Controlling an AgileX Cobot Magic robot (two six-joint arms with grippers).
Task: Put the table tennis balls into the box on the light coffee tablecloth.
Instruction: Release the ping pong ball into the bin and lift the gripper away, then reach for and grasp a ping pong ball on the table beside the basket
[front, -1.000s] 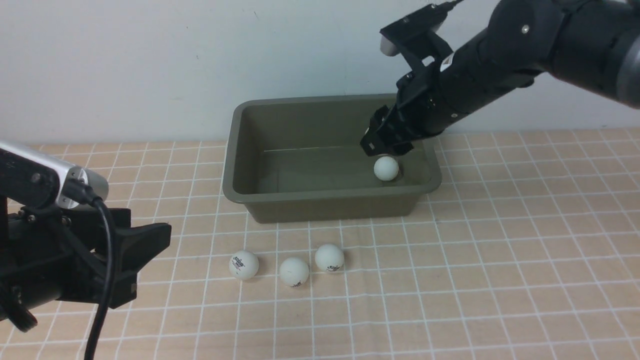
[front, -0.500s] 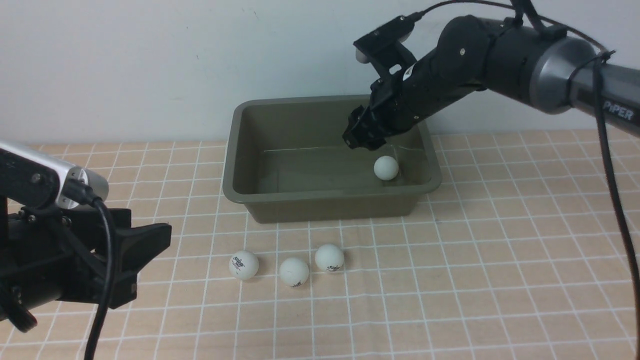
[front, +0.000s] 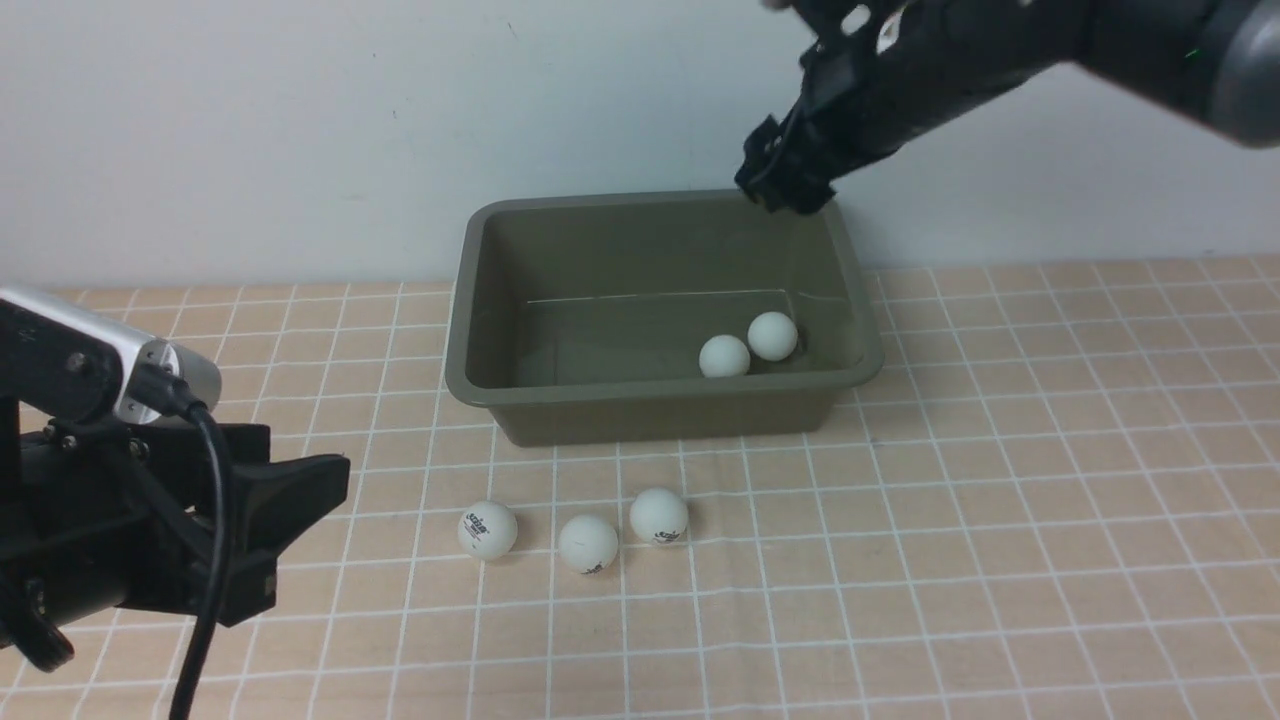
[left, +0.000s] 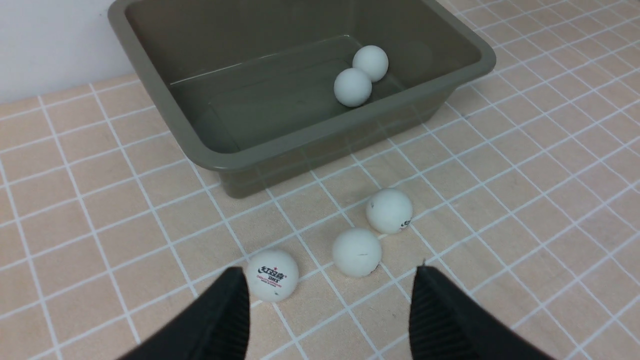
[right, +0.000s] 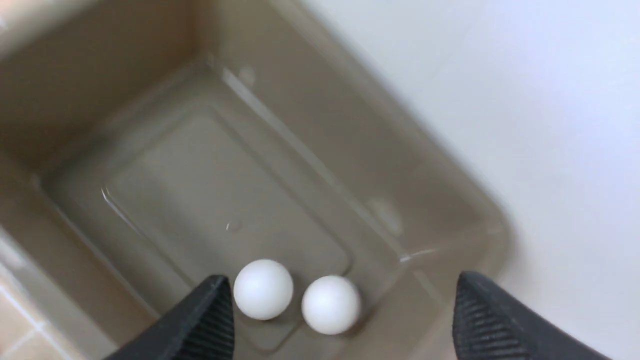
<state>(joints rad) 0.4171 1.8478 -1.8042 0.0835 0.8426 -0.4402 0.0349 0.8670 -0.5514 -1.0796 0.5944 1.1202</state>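
The olive-green box (front: 470, 300) (left: 250, 160) (right: 450, 200) stands at the back of the light coffee tablecloth (front: 1000, 500). Two white table tennis balls (front: 724, 356) (front: 773, 336) lie side by side on its floor near the right wall, also seen as balls (left: 353, 87) (left: 370, 63) (right: 263, 289) (right: 330, 304). Three more balls (front: 488, 529) (front: 588, 543) (front: 659, 515) rest on the cloth in front of the box. My right gripper (front: 780, 185) (right: 340, 300) hangs open and empty above the box's back right corner. My left gripper (front: 300, 500) (left: 330, 292) is open, well above the cloth at the near left, short of the three balls (left: 272, 275) (left: 357, 252) (left: 389, 210).
A plain white wall (front: 300, 120) rises right behind the box. The gridded cloth stretches to the right of the box and toward the front edge.
My right gripper opened wider and rose from inside the box to above its back rim. A second ball now lies in the box beside the first. The left arm barely moved.
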